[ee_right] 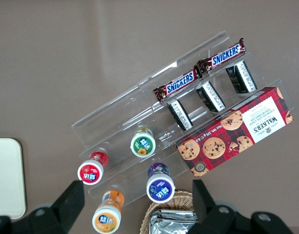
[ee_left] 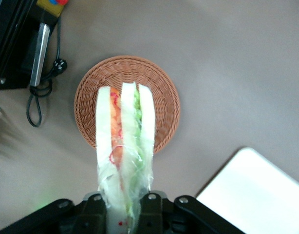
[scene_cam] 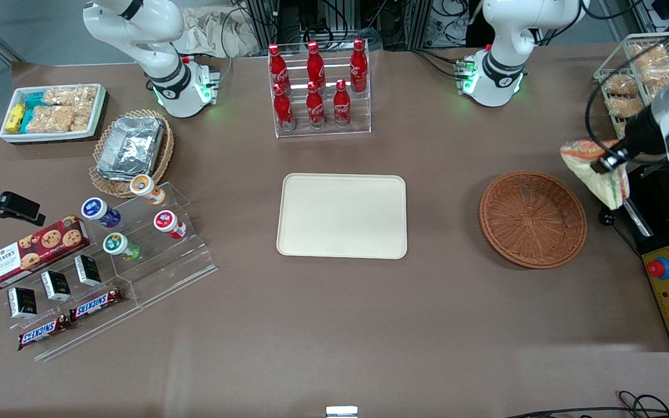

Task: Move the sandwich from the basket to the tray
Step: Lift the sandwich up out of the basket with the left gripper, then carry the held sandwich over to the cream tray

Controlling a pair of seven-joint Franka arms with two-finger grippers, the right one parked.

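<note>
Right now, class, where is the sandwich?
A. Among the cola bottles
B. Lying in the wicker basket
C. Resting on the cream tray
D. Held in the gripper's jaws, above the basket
D: the gripper clamps the sandwich, and the basket and tray hold nothing.

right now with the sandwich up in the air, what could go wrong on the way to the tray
1. The end effector grips the sandwich only by the narrow end of its clear wrap, so the long wedge could swing or slip out.
2. It hangs high, over the basket at the working arm's end of the table; a drop here might miss the basket altogether.
3. The tray is still well away, so a long carry and an early release could leave it on bare table.
</note>
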